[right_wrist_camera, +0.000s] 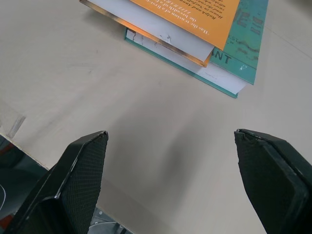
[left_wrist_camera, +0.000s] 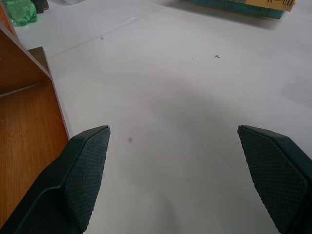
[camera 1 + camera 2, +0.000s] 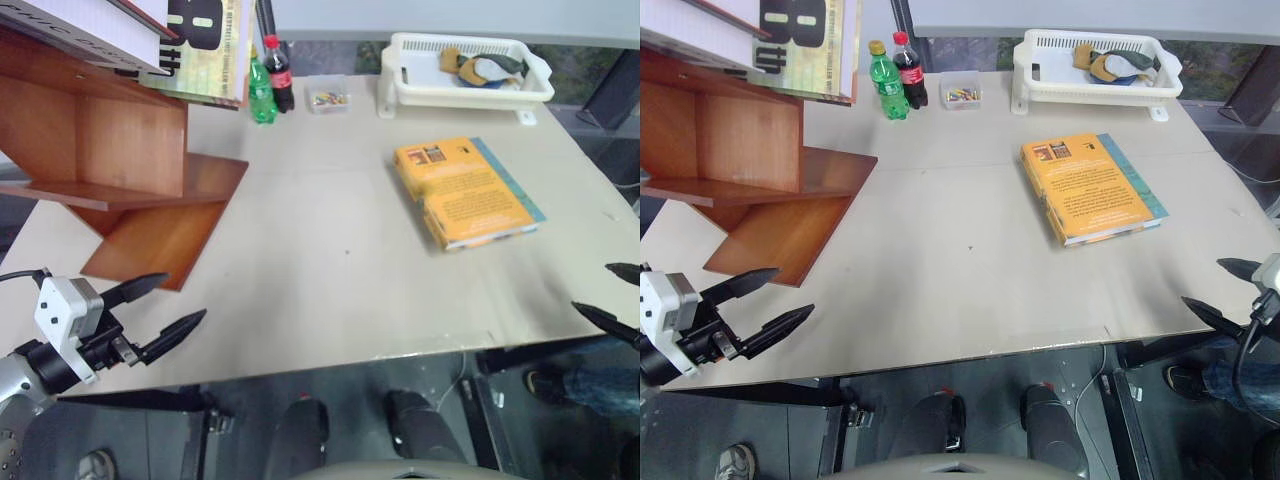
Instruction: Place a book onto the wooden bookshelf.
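Observation:
The book [image 3: 462, 192], thick and orange-yellow with dark print, lies flat on the right half of the table on top of a thinner teal book [image 3: 512, 183]. The wooden bookshelf [image 3: 110, 150], reddish-brown with slanted boards, stands at the table's left. My left gripper [image 3: 184, 298] hovers open at the front left corner, just in front of the shelf's lowest panel, with nothing between its fingers [image 2: 87, 165]. My right gripper [image 3: 1203, 282] is open at the table's front right edge, a good way short of the book [image 1: 195, 14]. It holds nothing.
A pale yellow book with big black numerals [image 3: 205, 40] leans on the shelf's top. At the back stand a green bottle [image 3: 261, 92], a cola bottle [image 3: 279, 72], a small clear box [image 3: 327, 97] and a white basket [image 3: 470, 90]. The table's front edge [image 3: 400, 352] is close.

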Robot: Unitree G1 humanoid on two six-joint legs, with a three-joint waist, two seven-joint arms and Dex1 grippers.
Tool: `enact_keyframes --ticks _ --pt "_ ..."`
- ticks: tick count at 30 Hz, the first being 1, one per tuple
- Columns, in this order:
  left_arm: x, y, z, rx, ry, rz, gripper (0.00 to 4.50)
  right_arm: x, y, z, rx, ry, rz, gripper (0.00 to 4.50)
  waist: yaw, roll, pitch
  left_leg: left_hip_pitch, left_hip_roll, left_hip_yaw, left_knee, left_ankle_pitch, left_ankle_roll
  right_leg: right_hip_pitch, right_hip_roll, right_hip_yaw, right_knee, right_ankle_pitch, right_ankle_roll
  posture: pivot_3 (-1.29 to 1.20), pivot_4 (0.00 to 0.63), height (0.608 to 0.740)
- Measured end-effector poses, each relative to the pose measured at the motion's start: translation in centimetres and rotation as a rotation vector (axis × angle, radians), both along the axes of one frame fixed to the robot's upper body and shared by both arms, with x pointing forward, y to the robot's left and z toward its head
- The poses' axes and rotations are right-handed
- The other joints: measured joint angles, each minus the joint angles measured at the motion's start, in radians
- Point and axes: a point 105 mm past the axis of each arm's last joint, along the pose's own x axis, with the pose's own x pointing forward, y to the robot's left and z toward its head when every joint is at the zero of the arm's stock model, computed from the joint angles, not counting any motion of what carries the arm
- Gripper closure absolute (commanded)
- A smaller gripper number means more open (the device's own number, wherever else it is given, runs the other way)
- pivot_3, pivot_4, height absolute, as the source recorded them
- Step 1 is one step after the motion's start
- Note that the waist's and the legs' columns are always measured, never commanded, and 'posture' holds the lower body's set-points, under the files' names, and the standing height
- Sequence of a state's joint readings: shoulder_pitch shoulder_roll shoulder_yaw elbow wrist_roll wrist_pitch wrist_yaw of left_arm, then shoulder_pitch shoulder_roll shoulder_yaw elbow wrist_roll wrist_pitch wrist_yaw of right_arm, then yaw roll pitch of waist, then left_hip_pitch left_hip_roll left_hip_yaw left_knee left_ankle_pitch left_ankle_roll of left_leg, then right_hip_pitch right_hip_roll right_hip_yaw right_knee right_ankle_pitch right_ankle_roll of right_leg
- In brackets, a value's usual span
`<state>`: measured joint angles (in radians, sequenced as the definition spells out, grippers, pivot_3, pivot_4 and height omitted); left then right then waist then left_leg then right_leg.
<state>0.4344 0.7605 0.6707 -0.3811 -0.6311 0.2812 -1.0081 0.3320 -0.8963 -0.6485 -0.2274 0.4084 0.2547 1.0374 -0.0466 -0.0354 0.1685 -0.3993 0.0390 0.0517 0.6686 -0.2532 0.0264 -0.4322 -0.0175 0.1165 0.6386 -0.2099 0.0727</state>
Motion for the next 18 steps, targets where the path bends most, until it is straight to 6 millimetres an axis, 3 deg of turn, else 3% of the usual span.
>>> enact_keyframes --ticks 4,6,11,15,18 --pt "1.2 -0.7 0.6 -0.023 -0.030 -0.019 0.01 0.8 0.3 0.8 0.002 -0.044 -0.002 0.23 0.003 0.000 0.000 0.000 0.000 0.000 0.001 0.000 0.000 0.000 0.000 0.000 0.000 0.000 0.000 0.00 0.150 0.740" --pt "2.3 -2.1 0.8 -0.061 -0.034 -0.062 0.01 2.0 1.8 2.1 -0.007 -0.119 0.017 0.23 0.003 0.000 0.000 0.001 0.000 -0.001 0.001 0.000 0.000 0.001 0.000 -0.002 0.000 0.000 0.000 0.00 0.150 0.740" --pt "2.7 -3.3 0.6 -0.099 -0.006 -0.095 0.01 3.5 2.0 1.9 -0.024 -0.147 -0.055 0.23 0.002 -0.001 -0.001 0.000 0.000 0.000 0.001 0.000 0.000 0.000 0.000 -0.003 0.001 0.000 0.000 0.00 0.150 0.740" --pt "3.1 -5.8 1.3 -0.139 -0.015 -0.184 0.01 6.8 1.4 2.1 -0.014 -0.162 -0.165 0.23 0.000 -0.001 -0.001 0.000 0.000 0.000 0.001 0.000 0.000 0.001 -0.001 -0.002 0.001 0.001 -0.001 0.00 0.150 0.740" --pt "3.5 -8.3 2.0 -0.181 -0.037 -0.271 0.00 10.5 -0.4 2.6 -0.025 -0.207 -0.325 1.09 0.002 -0.001 -0.001 0.001 -0.001 0.000 0.001 0.000 0.000 0.001 0.000 -0.002 0.002 0.001 -0.001 0.00 0.150 0.740"
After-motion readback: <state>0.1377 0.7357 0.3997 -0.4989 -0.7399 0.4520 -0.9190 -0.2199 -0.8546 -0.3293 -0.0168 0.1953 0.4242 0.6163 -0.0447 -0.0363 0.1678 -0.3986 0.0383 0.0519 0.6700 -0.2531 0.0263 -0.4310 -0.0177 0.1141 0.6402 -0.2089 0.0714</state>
